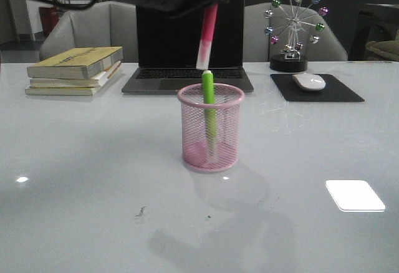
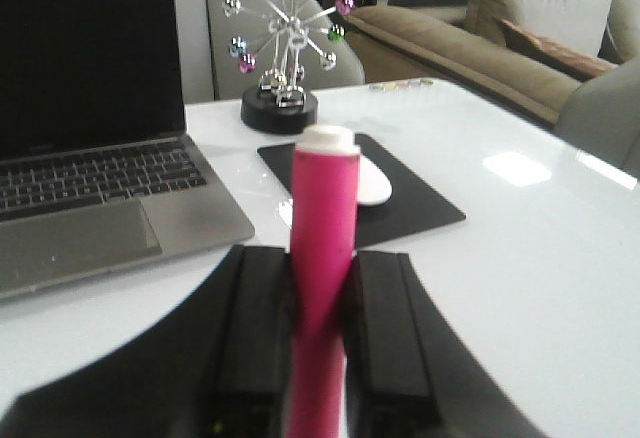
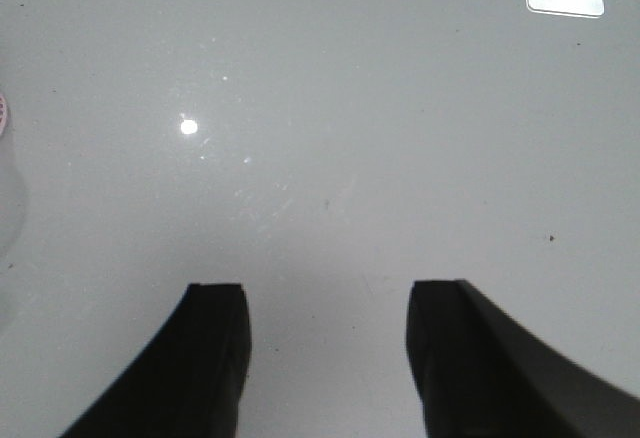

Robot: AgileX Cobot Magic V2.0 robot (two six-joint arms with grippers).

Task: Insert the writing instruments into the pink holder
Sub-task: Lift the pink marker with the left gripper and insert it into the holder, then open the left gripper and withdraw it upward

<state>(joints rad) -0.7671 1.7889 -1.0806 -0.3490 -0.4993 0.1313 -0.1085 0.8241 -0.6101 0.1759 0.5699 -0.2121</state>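
Observation:
The pink mesh holder (image 1: 210,137) stands mid-table, and the lime green marker (image 1: 208,89) rests upright inside it, its top poking above the rim. Just above the holder hangs the pink marker (image 1: 207,36), pale cap downward. My left gripper (image 2: 321,263) is shut on the pink marker (image 2: 322,228), whose pale end points away from the wrist camera. In the front view that arm is a dark blur along the top edge. My right gripper (image 3: 328,296) is open over bare table, with only a sliver of the holder's rim (image 3: 3,111) in its view.
Behind the holder sits an open laptop (image 1: 187,42). A stack of books (image 1: 75,68) lies at the back left. At the back right are a black mouse pad with a white mouse (image 1: 308,81) and a ferris-wheel desk toy (image 1: 293,27).

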